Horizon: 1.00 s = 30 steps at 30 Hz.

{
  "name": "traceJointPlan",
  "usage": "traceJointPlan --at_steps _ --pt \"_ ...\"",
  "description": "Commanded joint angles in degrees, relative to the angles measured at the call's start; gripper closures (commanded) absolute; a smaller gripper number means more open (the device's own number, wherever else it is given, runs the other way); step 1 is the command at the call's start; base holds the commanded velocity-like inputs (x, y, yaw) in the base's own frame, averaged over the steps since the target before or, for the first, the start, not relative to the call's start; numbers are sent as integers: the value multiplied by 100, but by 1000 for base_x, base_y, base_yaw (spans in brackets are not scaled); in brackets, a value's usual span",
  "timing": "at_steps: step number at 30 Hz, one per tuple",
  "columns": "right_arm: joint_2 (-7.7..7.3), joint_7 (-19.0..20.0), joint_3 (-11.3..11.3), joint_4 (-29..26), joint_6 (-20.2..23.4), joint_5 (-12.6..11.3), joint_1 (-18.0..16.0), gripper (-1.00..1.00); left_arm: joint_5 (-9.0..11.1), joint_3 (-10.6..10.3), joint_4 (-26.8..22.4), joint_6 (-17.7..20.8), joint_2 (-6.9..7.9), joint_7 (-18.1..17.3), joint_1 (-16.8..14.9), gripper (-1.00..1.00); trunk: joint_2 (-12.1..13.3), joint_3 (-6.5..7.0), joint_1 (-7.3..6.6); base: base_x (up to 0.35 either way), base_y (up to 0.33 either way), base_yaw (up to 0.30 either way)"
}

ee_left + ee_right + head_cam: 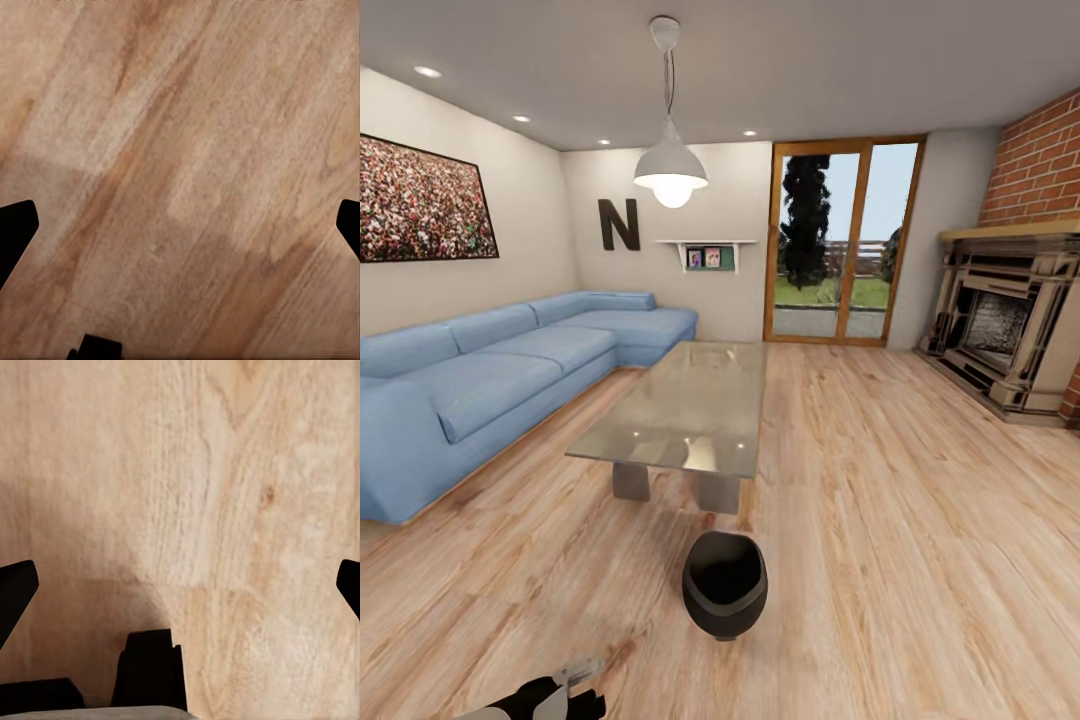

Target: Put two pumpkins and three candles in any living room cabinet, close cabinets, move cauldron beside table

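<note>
Cauldron (725,583) is seen on the wood floor (920,520), lower centre of the head view, upright, mouth tipped toward the camera. It is set just in front of the near short end of the table (680,410), close to its grey block legs but not touching. By this placement the "next to a table" condition is judged likely already met or nearly so.

No pumpkins, candles or cabinet are recorded from this position.

Left gripper (180,225): fingertips noted at opposite edges of the wrist view, spread wide, only bare floorboards between them; nothing held. Right gripper (180,585): likewise spread wide over pale boards, nothing held.

Surroundings: blue sofa (490,370) along the left, fireplace (1010,330) at right, glass door (845,240) at centre back, pendant lamp (671,170) above the table. Open floor is left to the right of the table; sofa and table narrow the left passage.
</note>
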Motion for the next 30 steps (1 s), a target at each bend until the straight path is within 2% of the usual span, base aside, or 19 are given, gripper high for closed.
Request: traceJointPlan --at_steps 1,9,30 --pt "-1 1 51 -12 30 -47 14 -100 58 -48 1 18 -1 10 -1 -100 39 12 -24 0 0 9" --pt "12 1 39 -13 8 -62 130 -100 58 -47 7 18 -1 1 26 -100 360 154 -199 0 0 2" --pt "12 8 39 1 7 -57 142 -100 58 -46 8 18 8 -1 38 -100 1202 479 -661 0 0 0"
